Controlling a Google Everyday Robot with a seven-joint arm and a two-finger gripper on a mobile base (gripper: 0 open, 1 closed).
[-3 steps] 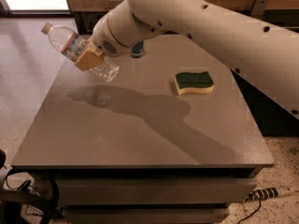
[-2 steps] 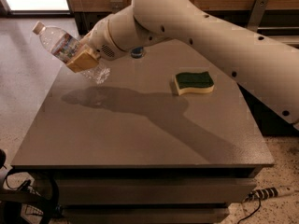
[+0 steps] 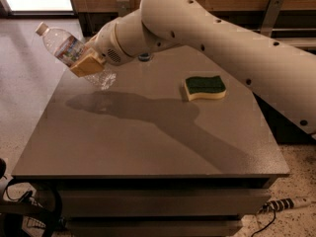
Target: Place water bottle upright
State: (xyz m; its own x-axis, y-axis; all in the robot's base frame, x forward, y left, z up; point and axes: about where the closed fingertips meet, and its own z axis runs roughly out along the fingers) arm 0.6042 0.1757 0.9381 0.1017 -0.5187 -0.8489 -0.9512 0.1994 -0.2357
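The water bottle (image 3: 66, 47) is a clear ribbed plastic bottle with a white cap and a red, white and blue label. It hangs tilted above the table's far left corner, cap up and to the left, base down toward the table. My gripper (image 3: 89, 63) is shut on the bottle's middle, with a tan finger pad (image 3: 87, 64) across its body. The white arm reaches in from the right. The bottle's base is just above the table top (image 3: 148, 132); I cannot tell whether it touches.
A green and yellow sponge (image 3: 204, 87) lies on the grey table's right side. A small blue object (image 3: 144, 58) peeks out behind the arm at the far edge. The table's left edge lies directly under the bottle. Cables lie on the floor below.
The gripper and bottle have moved slightly left, toward the table's left edge. The bottle stays tilted in the grip.
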